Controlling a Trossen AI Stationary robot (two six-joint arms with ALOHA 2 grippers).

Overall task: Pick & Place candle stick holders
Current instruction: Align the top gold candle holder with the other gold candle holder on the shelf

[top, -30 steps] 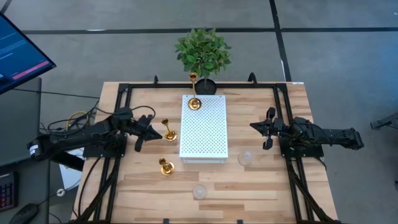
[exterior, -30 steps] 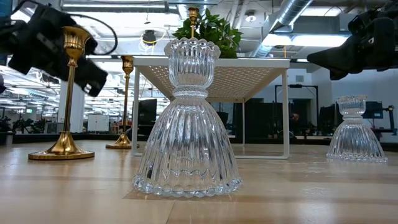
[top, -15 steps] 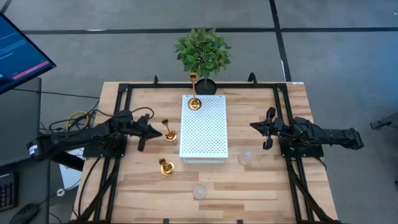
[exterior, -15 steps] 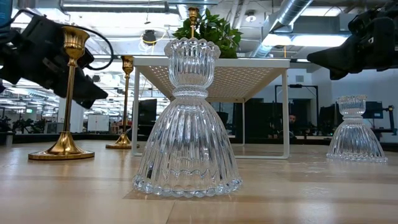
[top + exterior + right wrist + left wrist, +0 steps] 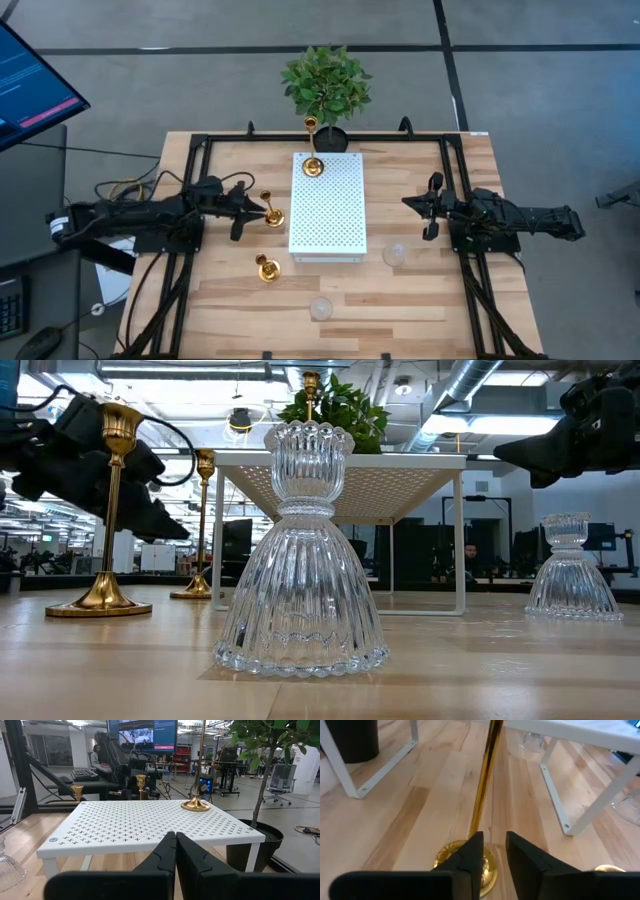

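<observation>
High view: the left gripper (image 5: 247, 207) reaches across the wooden table (image 5: 420, 300) toward a shiny gold candle stick holder with round base and thin stem (image 5: 271, 210), which stands just left of the white perforated metal riser (image 5: 328, 205). The fingertips lie just beside that holder on its left; contact cannot be confirmed here. Count of gold holders: three. The second gold holder (image 5: 266, 267) stands on the table near the riser's front left corner; the third, tallest gold holder (image 5: 313, 160) stands on the riser's far end, in front of the green potted plant (image 5: 326, 88). Count of small clear glass holders: two, one (image 5: 396, 254) by the riser's front right corner, one (image 5: 320, 308) near the table's front edge. The right gripper (image 5: 428, 205) hovers to the right of the riser, well apart from every holder.

Low view: the front glass holder (image 5: 301, 555) fills the centre; the other glass holder (image 5: 574, 572) stands at the right. All three gold holders show.

Left wrist view: the gold stem (image 5: 484, 780) rises just ahead of the gap between the two dark fingers (image 5: 471, 857), which stand slightly apart, clamped on nothing.

Right wrist view: the fingers (image 5: 161, 857) are pressed together, empty, pointing at the riser
</observation>
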